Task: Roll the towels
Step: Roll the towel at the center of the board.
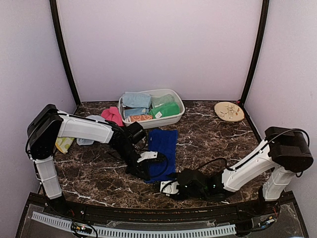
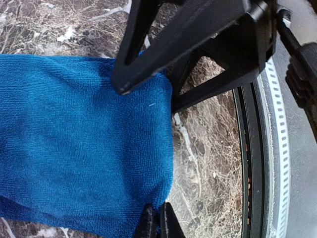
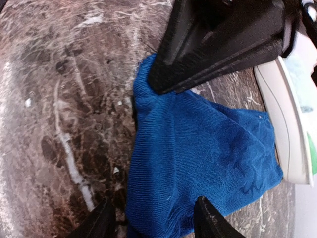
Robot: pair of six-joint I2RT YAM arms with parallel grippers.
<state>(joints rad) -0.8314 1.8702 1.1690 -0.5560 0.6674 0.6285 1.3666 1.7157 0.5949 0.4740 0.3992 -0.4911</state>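
A royal blue towel (image 1: pixel 163 146) lies flat in the middle of the table, reaching toward the tub. My left gripper (image 1: pixel 147 173) is at the towel's near left corner. In the left wrist view the left gripper (image 2: pixel 158 222) is shut, pinching the hem of the towel (image 2: pixel 74 148). My right gripper (image 1: pixel 166 185) sits low at the near right corner. In the right wrist view the right gripper (image 3: pixel 154 223) stands open, its fingers (image 3: pixel 208 220) straddling the towel (image 3: pixel 198 148). More towels are a pink one (image 1: pixel 113 115), a pale blue one (image 1: pixel 136 100) and a green one (image 1: pixel 168 109).
A white rectangular tub (image 1: pixel 177 118) at the back centre holds several folded cloths. A round tan plate (image 1: pixel 229 111) lies at the back right. A pale cloth (image 1: pixel 64 144) sits under the left arm. The table's front rail (image 1: pixel 148 230) runs close in front of both grippers.
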